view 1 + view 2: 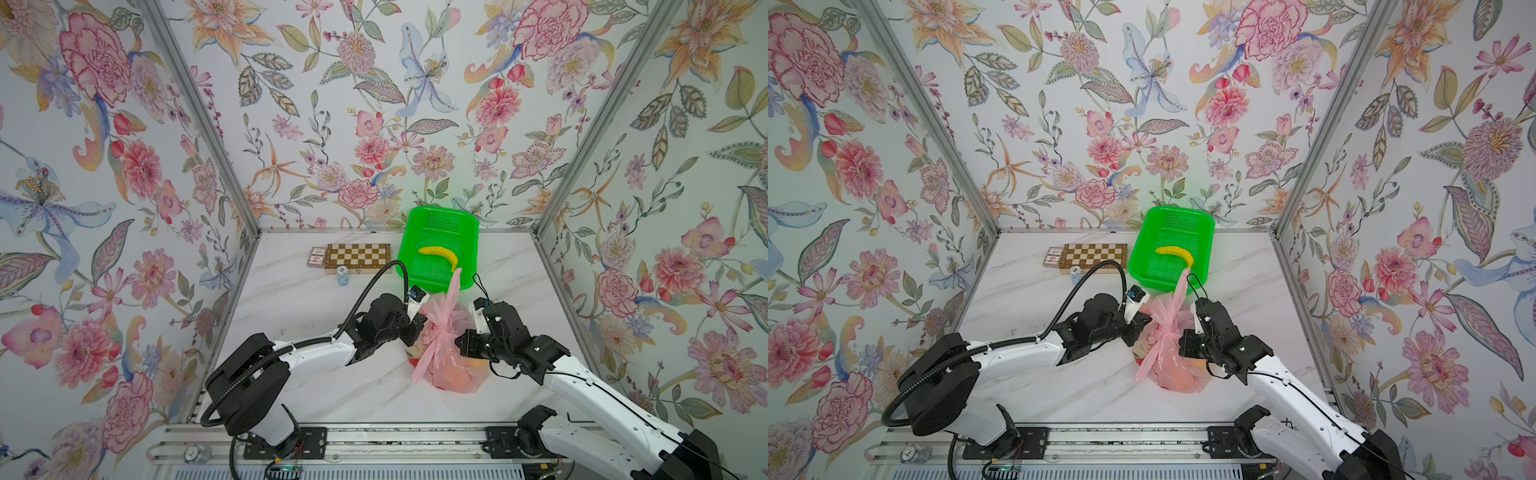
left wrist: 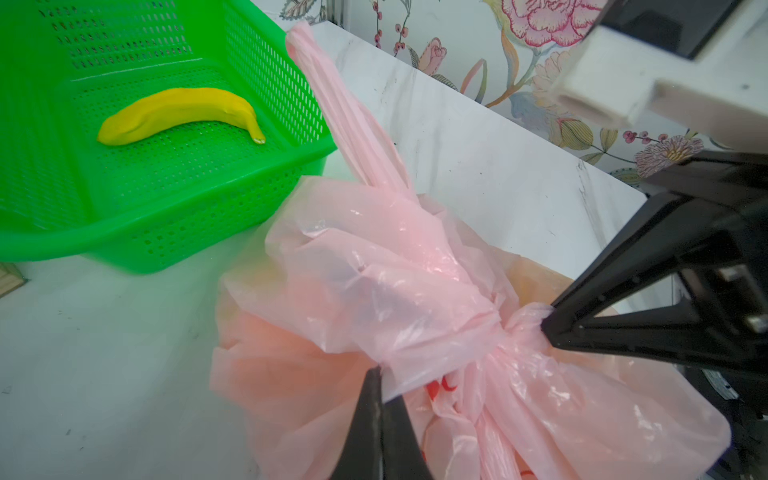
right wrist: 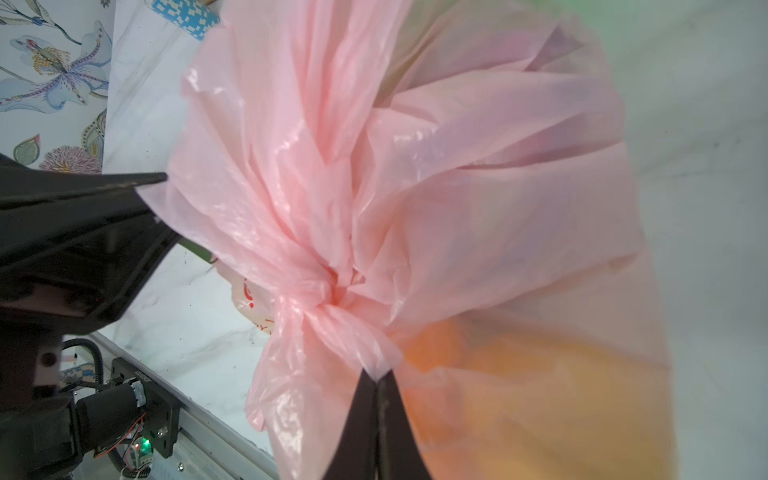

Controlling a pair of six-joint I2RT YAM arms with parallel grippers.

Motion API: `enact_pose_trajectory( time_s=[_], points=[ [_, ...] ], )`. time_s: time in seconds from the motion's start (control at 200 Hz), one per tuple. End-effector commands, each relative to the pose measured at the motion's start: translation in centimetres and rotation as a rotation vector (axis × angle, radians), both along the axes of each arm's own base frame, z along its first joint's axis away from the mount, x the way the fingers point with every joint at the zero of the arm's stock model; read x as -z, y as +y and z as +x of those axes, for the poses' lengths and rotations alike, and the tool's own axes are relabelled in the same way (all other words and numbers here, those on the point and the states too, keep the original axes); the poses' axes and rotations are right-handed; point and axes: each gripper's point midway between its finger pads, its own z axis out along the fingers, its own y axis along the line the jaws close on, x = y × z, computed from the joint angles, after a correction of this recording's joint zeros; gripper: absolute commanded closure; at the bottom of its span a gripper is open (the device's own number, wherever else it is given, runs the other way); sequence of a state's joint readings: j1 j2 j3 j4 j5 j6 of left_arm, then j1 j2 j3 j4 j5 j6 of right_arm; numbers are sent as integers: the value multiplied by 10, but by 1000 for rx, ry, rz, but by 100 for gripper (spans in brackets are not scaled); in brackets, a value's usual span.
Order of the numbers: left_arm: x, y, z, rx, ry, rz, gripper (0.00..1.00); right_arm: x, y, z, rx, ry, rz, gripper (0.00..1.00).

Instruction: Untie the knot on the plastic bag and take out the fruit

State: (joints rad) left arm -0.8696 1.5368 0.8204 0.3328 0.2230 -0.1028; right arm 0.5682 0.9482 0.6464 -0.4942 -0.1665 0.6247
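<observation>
Untying is in hand: near mid-table, my left gripper (image 2: 380, 372) is clamped on film of the plastic bag (image 1: 449, 365), my right gripper (image 3: 378, 374) on the knot (image 3: 332, 320), so next I'd pull them apart gently.

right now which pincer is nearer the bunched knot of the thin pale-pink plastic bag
Right. The right pincer is shut on the bunched pink knot itself; the left pincer pinches a fold of the pale-pink plastic bag beside the knot.

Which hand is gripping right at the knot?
The right hand, pinching the knot; the left hand holds a plastic bag fold beside it.
</observation>
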Motion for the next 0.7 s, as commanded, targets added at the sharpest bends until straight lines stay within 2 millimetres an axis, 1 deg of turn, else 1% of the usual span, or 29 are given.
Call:
enact_pose_trajectory(
  time_s=[0.0,0.09,0.2,0.245,0.28,0.315,0.34,0.395,0.445,0.49,0.555,0.615,0.696],
  points=[
    [-2,28,20,-139,-37,38,100,10,-17,-6,23,29,-98,100],
    [0,39,27,-181,-35,46,100,11,-18,-5,27,27,-100,100],
    [-3,39,25,-161,-35,44,100,4,-15,-3,18,18,-90,100],
    [-8,37,23,-150,-35,34,92,-1,-12,-2,11,11,-74,100],
    [-12,36,22,-142,-37,22,81,-7,-9,0,7,0,-60,100],
    [-19,35,21,-136,-44,2,70,-14,-7,2,7,-13,-48,89],
    [-24,35,19,-130,-52,-13,65,-18,-6,3,8,-22,-37,83],
    [-37,33,16,-110,-75,-46,56,-29,-2,5,7,-52,-12,72],
    [-49,31,10,-74,-101,-67,50,-38,1,6,2,-75,9,67],
    [-56,28,6,-35,-123,-71,46,-44,5,7,-7,-91,21,66],
    [-63,22,-2,29,-151,-59,43,-49,9,7,-25,-104,19,64],
    [-64,15,-9,106,-171,-34,39,-51,15,6,-48,-109,15,61],
    [-60,8,-15,192,-189,11,36,-48,20,4,-71,-95,13,55]
  ],
)
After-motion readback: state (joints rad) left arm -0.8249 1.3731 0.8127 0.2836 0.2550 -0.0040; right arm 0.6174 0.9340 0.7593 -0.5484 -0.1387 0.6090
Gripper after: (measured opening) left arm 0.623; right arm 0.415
